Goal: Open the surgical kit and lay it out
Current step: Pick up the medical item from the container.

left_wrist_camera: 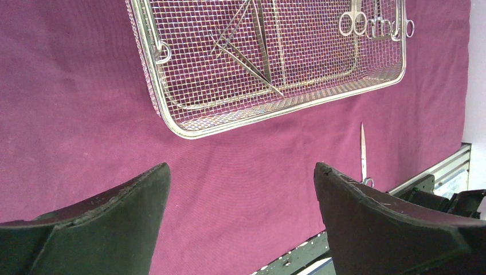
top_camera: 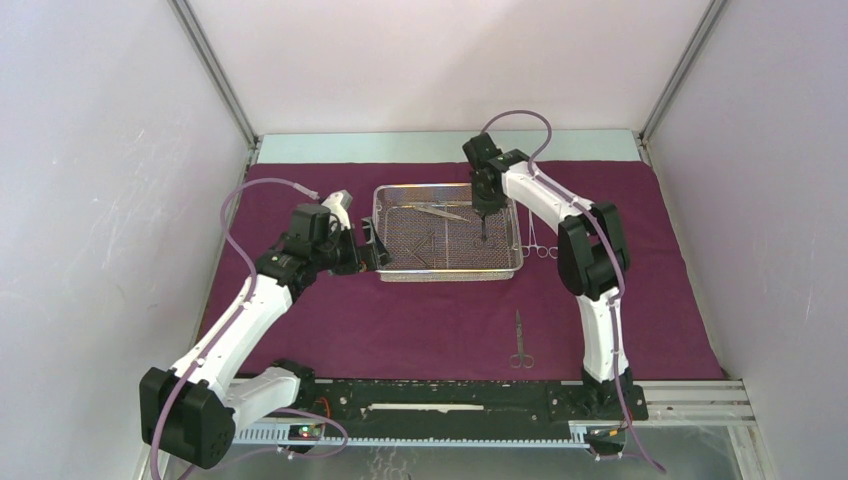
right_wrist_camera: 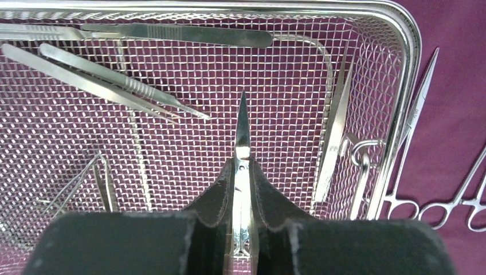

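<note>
The maroon cloth [top_camera: 400, 320] lies spread flat, and the wire-mesh tray [top_camera: 450, 275] stands at its middle. My right gripper [right_wrist_camera: 242, 163] hangs over the right part of the tray [right_wrist_camera: 410, 69], shut on a slim pointed steel instrument [right_wrist_camera: 242, 123] whose tip points toward the back of the tray. Tweezers [right_wrist_camera: 114, 86] and a flat steel handle [right_wrist_camera: 183, 34] lie inside the tray. My left gripper [left_wrist_camera: 242, 169] is wide open with nothing between its fingers. It hovers over bare cloth just left of the tray [left_wrist_camera: 172, 123].
Scissors [top_camera: 520, 340] lie on the cloth in front of the tray, seen past my left fingers as scissors [left_wrist_camera: 363, 154]. Ring-handled clamps [top_camera: 537, 240] lie on the cloth by the tray's right rim. White walls close in the cloth on three sides.
</note>
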Controlling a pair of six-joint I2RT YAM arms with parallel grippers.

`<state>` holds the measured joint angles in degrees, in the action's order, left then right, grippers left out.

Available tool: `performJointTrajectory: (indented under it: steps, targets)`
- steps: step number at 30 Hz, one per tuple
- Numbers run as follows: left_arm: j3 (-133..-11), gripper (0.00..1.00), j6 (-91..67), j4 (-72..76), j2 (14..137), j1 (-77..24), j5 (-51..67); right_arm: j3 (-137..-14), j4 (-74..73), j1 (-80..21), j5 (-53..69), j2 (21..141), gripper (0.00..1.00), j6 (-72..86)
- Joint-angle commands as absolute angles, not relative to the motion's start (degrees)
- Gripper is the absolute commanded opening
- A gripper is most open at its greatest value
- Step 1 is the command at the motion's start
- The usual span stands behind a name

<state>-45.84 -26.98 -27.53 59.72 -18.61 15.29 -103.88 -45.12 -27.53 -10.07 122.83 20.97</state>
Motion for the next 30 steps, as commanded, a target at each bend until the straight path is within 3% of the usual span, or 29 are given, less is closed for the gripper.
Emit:
performJointTrajectory:
  steps: [1, 13, 30]
  targets:
    - [-45.0, 1.0, -27.0, -26.7, 59.1, -18.3, 16.0, -107.4, -47.0, -28.5, -11.3, 117.5, 0.05, 22.1]
    - [-44.9, 1.0, -27.0, -26.7, 57.9, -18.3, 16.4, -106.0, -50.6, -31.1, -11.8, 111.0, 0.05, 23.9]
    - [-44.5, 1.0, -27.2, -26.5, 56.3, -18.3, 17.0, -91.6, -51.8, -35.4, -11.8, 96.1, 0.06, 27.8]
